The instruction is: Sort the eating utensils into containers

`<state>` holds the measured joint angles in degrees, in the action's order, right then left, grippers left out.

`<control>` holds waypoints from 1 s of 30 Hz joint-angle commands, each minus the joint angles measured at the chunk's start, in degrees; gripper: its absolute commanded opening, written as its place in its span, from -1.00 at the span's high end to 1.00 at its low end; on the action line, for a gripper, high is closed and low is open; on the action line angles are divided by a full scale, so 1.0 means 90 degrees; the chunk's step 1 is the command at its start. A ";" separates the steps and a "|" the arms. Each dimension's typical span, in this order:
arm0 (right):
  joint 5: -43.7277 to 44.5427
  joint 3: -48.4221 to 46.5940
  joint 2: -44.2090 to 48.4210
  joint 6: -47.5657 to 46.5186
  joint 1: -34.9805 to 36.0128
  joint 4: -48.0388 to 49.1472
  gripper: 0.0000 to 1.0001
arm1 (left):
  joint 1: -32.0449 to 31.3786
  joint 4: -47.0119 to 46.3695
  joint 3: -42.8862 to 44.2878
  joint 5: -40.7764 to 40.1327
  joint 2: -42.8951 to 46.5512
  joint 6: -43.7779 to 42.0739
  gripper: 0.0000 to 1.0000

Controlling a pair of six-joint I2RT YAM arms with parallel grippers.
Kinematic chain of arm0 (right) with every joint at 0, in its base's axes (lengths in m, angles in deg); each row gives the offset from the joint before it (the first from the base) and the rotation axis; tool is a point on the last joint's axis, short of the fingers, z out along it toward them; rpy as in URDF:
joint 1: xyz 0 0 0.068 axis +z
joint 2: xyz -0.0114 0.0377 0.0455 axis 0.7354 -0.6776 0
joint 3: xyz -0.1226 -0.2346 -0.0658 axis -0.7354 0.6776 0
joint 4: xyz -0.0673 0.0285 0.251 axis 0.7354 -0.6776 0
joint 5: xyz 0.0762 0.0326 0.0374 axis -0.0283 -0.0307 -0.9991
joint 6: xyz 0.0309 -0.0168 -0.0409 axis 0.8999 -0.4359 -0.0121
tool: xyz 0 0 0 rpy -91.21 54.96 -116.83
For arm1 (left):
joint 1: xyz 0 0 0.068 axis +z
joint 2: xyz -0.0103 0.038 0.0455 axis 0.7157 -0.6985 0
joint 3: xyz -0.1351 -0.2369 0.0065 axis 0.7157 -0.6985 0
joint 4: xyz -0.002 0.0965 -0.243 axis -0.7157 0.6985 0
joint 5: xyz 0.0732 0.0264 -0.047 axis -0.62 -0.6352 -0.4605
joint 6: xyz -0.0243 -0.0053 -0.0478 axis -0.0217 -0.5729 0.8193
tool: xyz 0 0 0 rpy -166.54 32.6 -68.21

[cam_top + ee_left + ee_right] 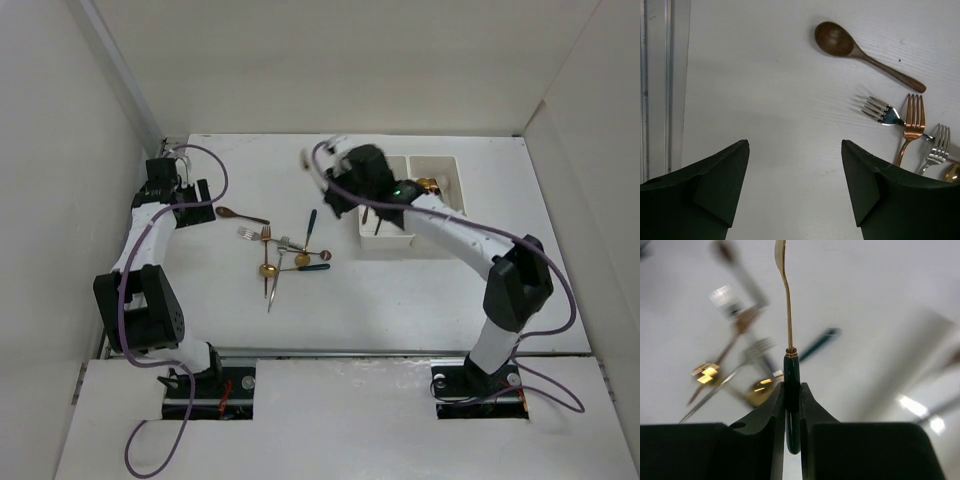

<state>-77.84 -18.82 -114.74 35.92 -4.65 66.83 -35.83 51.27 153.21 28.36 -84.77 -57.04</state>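
The white tabletop [400, 300] carries everything, and the two adjoining white bins [388, 243] sit at its far right. My right tool [791, 390] is at the left edge of those bins in the top view. Its fingers are clamped together on the dark handle of a green-handled utensil [791, 371], whose thin gold stem runs straight out from the tips. I cannot tell whether its head is a fork or a spoon. My left tool [795, 185] hangs over bare tabletop at the far left with its fingers wide apart and nothing between them. The loose utensils [285, 255] lie crossed in a heap mid-table, well apart from the bins. A brown spoon [865, 55] lies alone just beyond my left tool. Next to it a copper fork [912, 117] lies between two silver forks [882, 111].
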 commanded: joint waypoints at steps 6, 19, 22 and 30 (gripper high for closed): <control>0.1593 0.0246 -0.0024 0.1619 -0.1999 0.0012 1.00 | -0.0022 0.0236 0.1387 0.0515 -0.0842 0.0679 -0.44; 0.1319 -0.0262 -0.1286 0.1882 -0.2293 -0.0683 0.10 | -0.0949 0.0568 0.2032 0.0456 -0.2600 0.1178 -0.44; 0.1552 -0.0194 -0.1033 0.1883 -0.2293 -0.0683 -0.04 | -0.0950 0.0695 0.2364 0.0534 -0.3057 0.1334 -0.44; 0.1817 -0.0194 -0.0739 0.1942 -0.2234 -0.0868 -0.04 | -0.0950 0.0881 0.3087 0.0622 -0.3889 0.1529 -0.44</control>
<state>-63.46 -18.05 -124.58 52.49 -25.15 59.60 -44.53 57.37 178.52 33.17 -118.54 -44.80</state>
